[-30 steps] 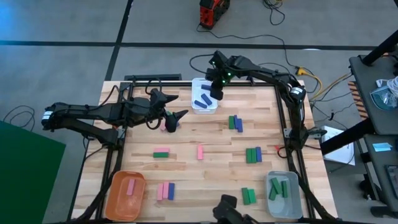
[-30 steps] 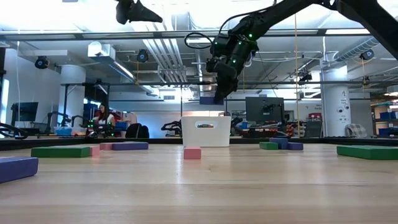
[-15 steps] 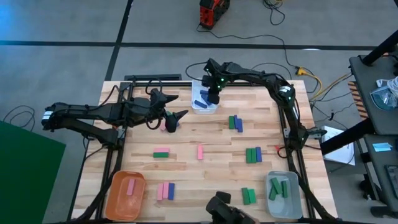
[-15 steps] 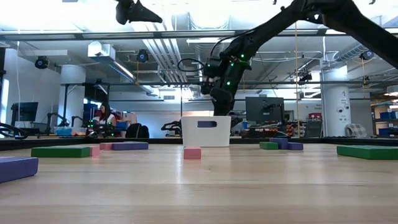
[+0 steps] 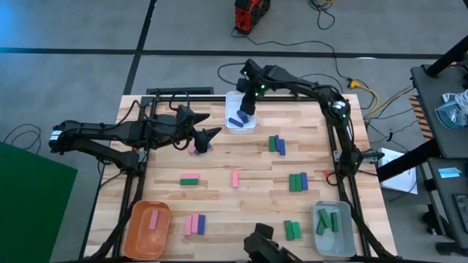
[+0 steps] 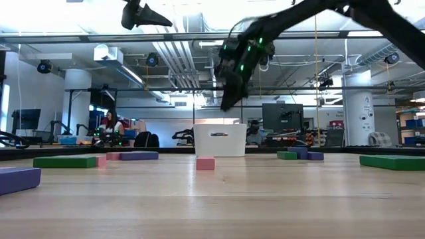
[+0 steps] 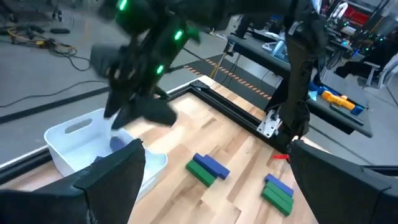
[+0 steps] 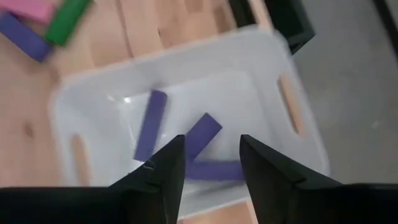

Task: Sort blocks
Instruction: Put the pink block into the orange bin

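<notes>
My right gripper (image 5: 246,111) hangs open and empty over the white bin (image 5: 251,126) at the table's far edge. In the right wrist view its fingers stand apart above three blue blocks (image 8: 151,124) lying in the bin (image 8: 273,56). My left gripper (image 5: 210,124) is open, high over the table left of the bin, with a pink block (image 5: 195,149) on the table beneath it. Green, blue and pink blocks lie flat about the table, among them a green one (image 5: 189,180) and a pink one (image 5: 235,177).
An orange bin (image 5: 139,237) with a pink block stands at the near left, a grey bin (image 5: 344,237) with green blocks at the near right. Green-and-blue pairs (image 5: 276,144) (image 5: 297,181) lie right of centre; pink and blue blocks (image 5: 194,224) sit by the orange bin.
My right gripper has dipped down to the white bin's rim and risen again above it. The blue block that showed at its fingertips a second ago is gone from them.
</notes>
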